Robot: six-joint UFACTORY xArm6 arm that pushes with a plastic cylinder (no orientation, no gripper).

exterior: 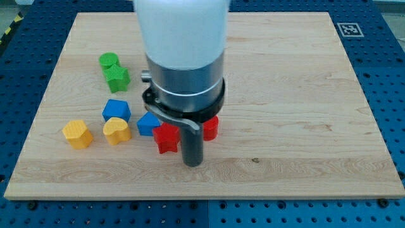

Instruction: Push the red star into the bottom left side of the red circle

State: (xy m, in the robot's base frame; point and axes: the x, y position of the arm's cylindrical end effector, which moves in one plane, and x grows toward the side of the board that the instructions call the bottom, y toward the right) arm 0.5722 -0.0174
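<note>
The red star (166, 137) lies on the wooden board, just left of my tip (192, 163). The red circle (210, 127) is to the star's upper right, largely hidden behind the arm's grey body; only its right part shows. My tip stands at the star's lower right, close to it or touching it, and below the red circle. The star and the circle are a small gap apart, with the rod between them.
A blue block (148, 123) touches the star's upper left. A blue cube-like block (116, 109), two yellow blocks (117, 130) (77, 133) and two green blocks (109, 61) (117, 78) lie at the view's left. The board's bottom edge (202, 197) is near.
</note>
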